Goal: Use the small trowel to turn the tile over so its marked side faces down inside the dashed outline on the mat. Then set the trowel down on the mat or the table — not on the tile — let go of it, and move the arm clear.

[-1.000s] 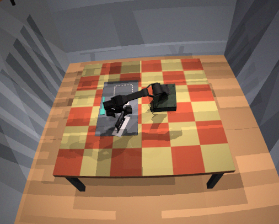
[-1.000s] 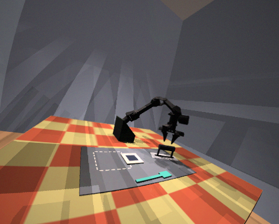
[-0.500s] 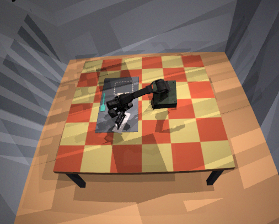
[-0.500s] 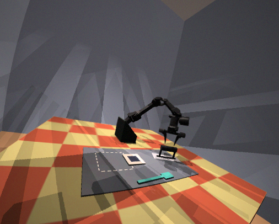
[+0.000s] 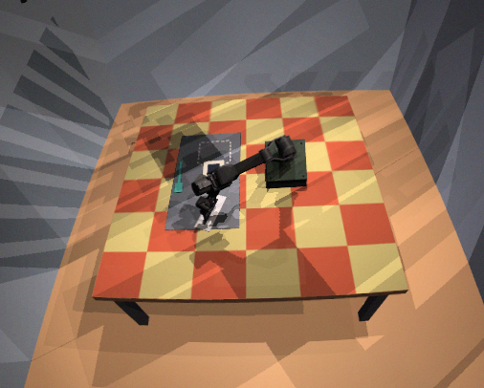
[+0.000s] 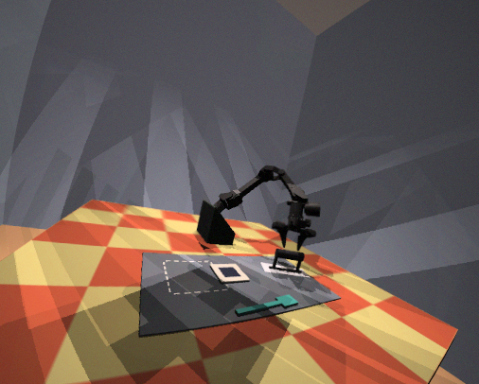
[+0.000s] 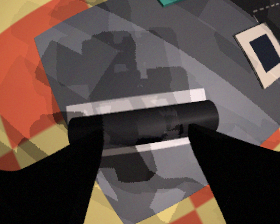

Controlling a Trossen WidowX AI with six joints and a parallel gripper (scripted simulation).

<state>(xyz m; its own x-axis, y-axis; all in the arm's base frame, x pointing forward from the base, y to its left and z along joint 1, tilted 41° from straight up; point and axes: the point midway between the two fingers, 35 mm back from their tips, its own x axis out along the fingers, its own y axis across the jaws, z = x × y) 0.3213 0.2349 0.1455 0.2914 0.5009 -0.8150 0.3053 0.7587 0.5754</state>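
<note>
The trowel, a pale flat blade (image 5: 220,203) (image 6: 269,267) (image 7: 197,94) with a raised black bar handle (image 6: 289,255) (image 7: 141,122), rests on the mat, blade down. My gripper (image 6: 292,248) (image 7: 145,133) is open and empty just above the handle, its fingertips apart along the bar's length. The tile (image 5: 213,168) (image 6: 229,271) (image 7: 265,52) lies flat, cream with its dark square mark facing up. It lies mostly outside the dashed outline (image 5: 199,152) (image 6: 167,276), against one side of it. In the top view the arm partly hides the trowel.
A teal paddle-shaped tool (image 5: 178,187) (image 6: 287,301) (image 7: 172,1) lies flat along the edge of the grey mat (image 5: 189,143) (image 6: 154,322). The arm's dark base block (image 5: 287,177) (image 6: 215,232) stands on the checkered table beside the mat.
</note>
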